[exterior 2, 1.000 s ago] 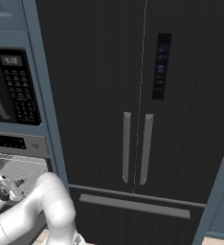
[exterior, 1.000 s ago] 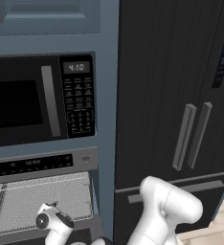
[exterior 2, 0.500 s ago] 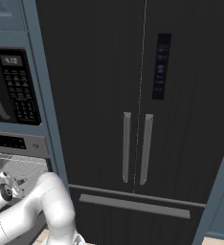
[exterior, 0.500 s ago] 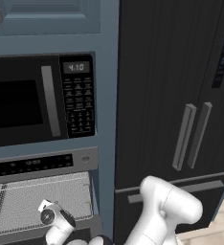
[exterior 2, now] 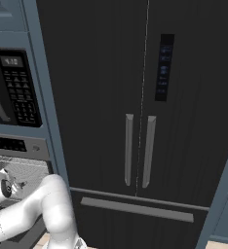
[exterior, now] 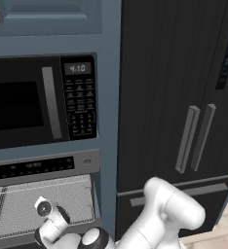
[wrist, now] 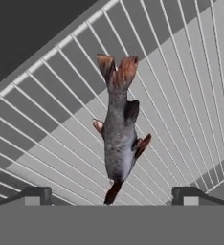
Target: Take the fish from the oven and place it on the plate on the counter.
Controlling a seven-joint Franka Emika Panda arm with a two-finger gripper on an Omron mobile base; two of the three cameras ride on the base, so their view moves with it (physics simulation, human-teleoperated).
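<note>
Two dark fingertips point(wrist: 36, 195) stand wide apart at the bottom of my hand view, so the claw point(wrist: 111, 197) is spread with nothing clamped, and the fish point(wrist: 118, 131) lies on the wire rack point(wrist: 190, 86) between and just beyond them (reddish tail fin pointing away from me). From the left base view, my wrist sits low before the oven point(exterior: 43, 168), under the microwave point(exterior: 43, 99)

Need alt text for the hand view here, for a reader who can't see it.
A small grey fish with reddish-brown fins and tail lies on the oven's wire rack, seen from close above. The open pincer hangs over it, one dark fingertip on each side of the fish's near end, not touching it.
</note>
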